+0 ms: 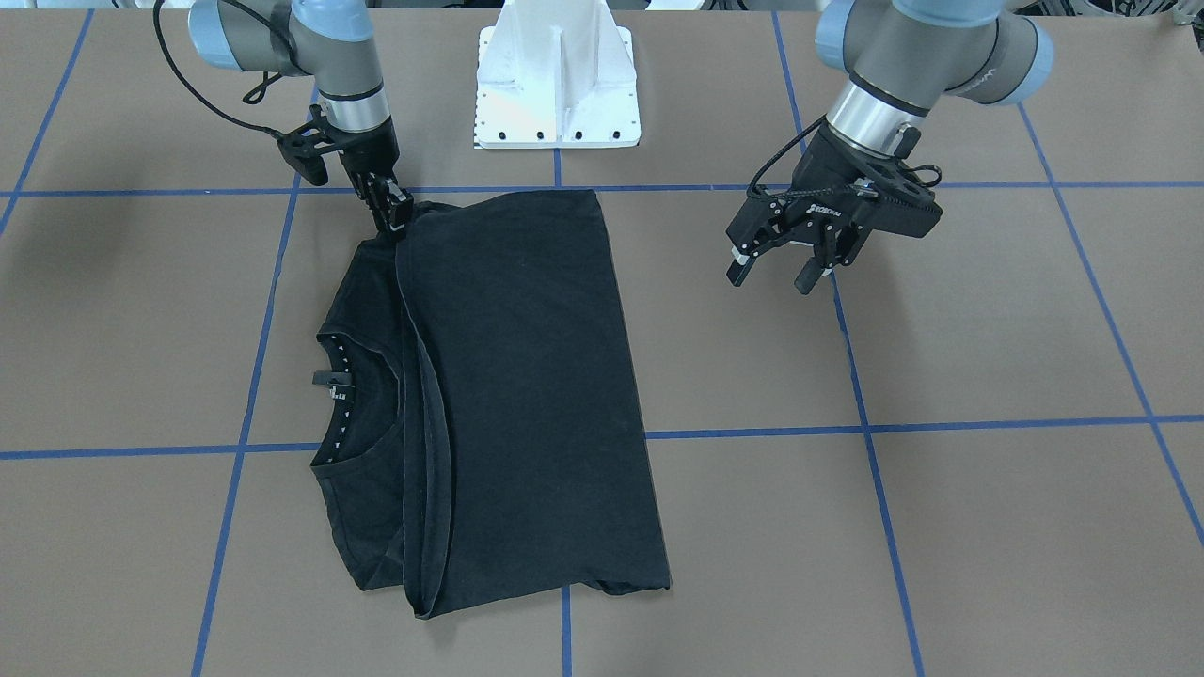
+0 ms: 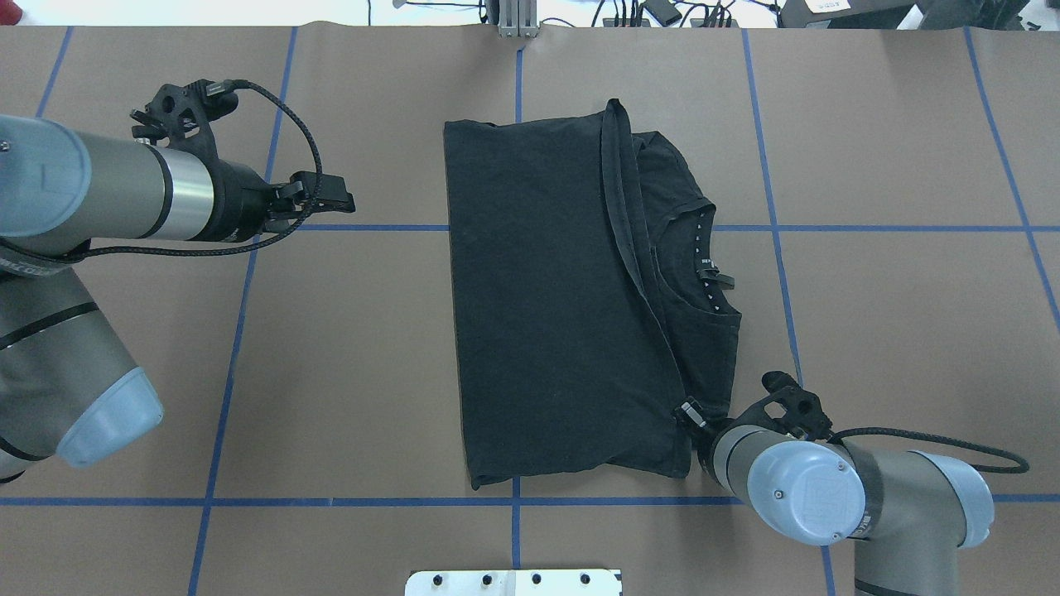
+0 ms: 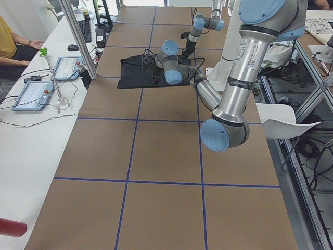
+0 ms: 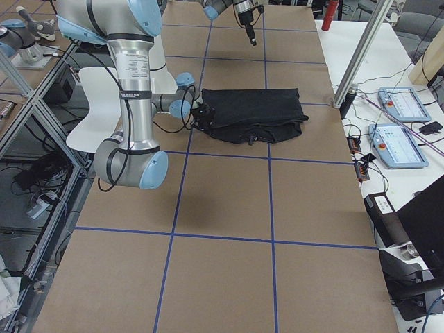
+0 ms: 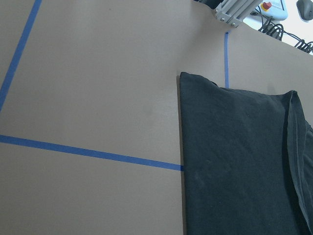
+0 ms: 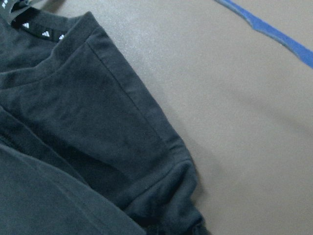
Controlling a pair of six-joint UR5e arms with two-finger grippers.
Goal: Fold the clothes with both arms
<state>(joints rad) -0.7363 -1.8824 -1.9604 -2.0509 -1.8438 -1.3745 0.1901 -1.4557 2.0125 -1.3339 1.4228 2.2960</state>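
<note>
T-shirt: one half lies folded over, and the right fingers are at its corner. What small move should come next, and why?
Probably close the right gripper on the shirt's corner and tug it slightly. The folded layer of the T-shirt already lies flat, and the left gripper hangs open, clear of the cloth. I cannot tell whether the right fingers grip the corner; they must be shut on it to pull it.
</note>
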